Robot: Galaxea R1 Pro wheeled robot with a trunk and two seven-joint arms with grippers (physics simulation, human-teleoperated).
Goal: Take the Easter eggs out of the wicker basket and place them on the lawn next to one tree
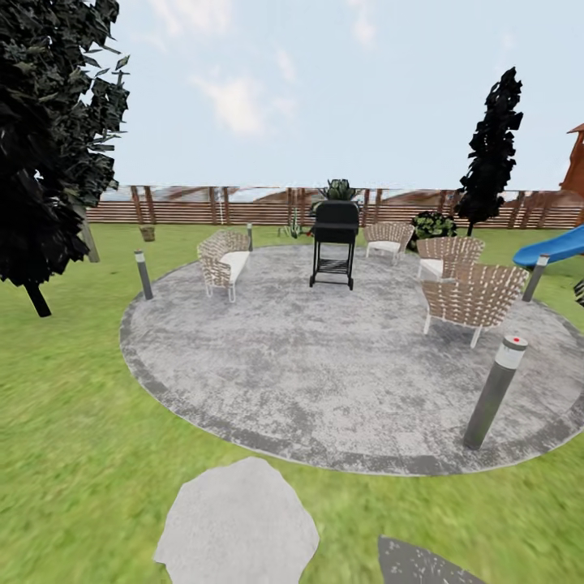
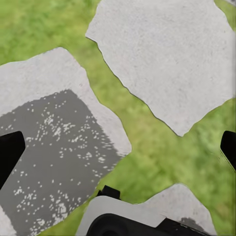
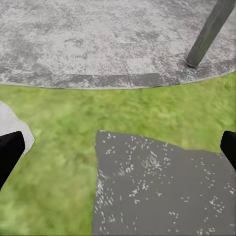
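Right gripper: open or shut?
Open. Right gripper: its dark fingertips sit at opposite edges of the wrist view, only grass and a stepping stone between.

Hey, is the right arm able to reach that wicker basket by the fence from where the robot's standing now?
Probably not. The basket sits far off on the lawn near the fence, beyond the paved circle. The right gripper hangs open over grass and a stepping stone. The robot would need to drive closer.
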